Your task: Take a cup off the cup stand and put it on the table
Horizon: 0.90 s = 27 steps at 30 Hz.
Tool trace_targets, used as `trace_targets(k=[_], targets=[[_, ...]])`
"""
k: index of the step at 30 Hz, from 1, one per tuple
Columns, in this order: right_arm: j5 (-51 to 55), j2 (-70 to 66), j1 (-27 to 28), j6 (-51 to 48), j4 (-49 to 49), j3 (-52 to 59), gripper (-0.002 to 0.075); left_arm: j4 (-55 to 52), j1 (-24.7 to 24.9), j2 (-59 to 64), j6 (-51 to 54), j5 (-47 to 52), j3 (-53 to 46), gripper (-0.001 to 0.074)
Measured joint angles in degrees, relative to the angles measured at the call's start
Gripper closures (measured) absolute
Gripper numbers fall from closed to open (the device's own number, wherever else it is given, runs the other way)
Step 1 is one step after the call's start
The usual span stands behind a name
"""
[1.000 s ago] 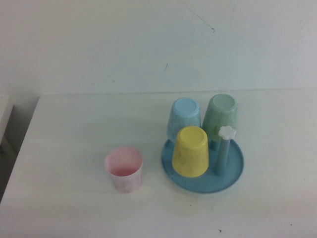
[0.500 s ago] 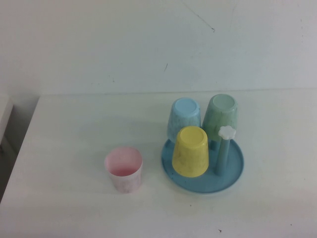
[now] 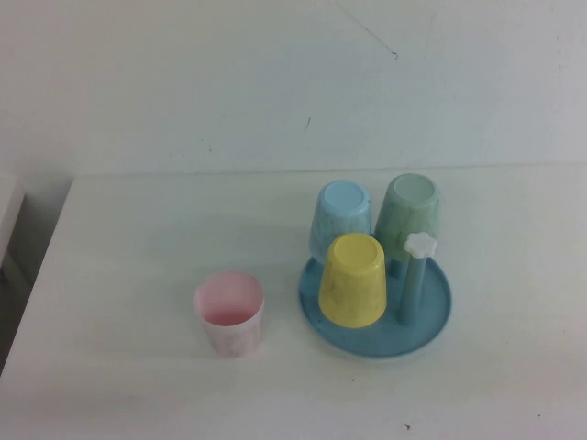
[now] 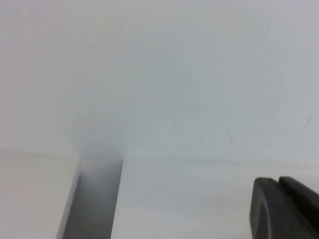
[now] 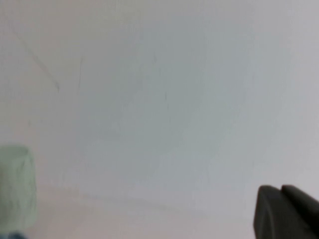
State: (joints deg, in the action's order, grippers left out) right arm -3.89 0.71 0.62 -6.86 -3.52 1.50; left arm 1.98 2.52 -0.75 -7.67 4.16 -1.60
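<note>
The mint-green cup (image 3: 410, 216) sits upside down on a peg at the back right of the round blue cup stand (image 3: 434, 320). Its side also shows in the right wrist view (image 5: 16, 185). The stand rests on the white table (image 3: 138, 229). Neither arm shows in the high view. My left gripper (image 4: 279, 182) is shut and empty, facing the wall and the table's edge, far from the stand. My right gripper (image 5: 280, 189) is shut and empty, away from the mint-green cup.
A light-blue cup (image 3: 342, 215) and a yellow cup (image 3: 352, 280) sit upside down on the stand. One bare peg with a white flower cap (image 3: 420, 244) stands at its right. A pink cup (image 3: 229, 312) stands upright on the table left of the stand.
</note>
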Motion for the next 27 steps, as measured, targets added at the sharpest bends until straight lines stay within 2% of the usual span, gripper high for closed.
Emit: trace_targets(k=[7,11,14,19,24,27], targets=[[-22.98,0.00,0.00,0.81,1.24,0.00,0.0729,-0.68,0.00,0.00,0.00,-22.87,0.00,0.0737],[-30.55,0.00,0.00,1.11,2.56,0.00,0.0729,-0.77,0.00,0.00,0.00,-30.66,0.00,0.0737],[-31.28,0.00,0.00,1.11,3.52,0.00,0.0729,-0.65,0.00,0.00,0.00,-33.19,0.00,0.0737],[-28.20,0.00,0.00,1.20,4.11,0.00,0.0729,0.22,0.00,0.00,-1.40,-30.19,0.83,0.0737],[-12.70,0.00,0.00,0.48,4.35,-4.42,0.0729,-1.98,0.00,0.00,-1.49,-12.81,10.79,0.0737],[-4.23,0.00,0.00,-1.92,4.12,-8.62,0.0729,-1.98,0.00,2.08,-1.53,-7.53,15.75,0.0737]])
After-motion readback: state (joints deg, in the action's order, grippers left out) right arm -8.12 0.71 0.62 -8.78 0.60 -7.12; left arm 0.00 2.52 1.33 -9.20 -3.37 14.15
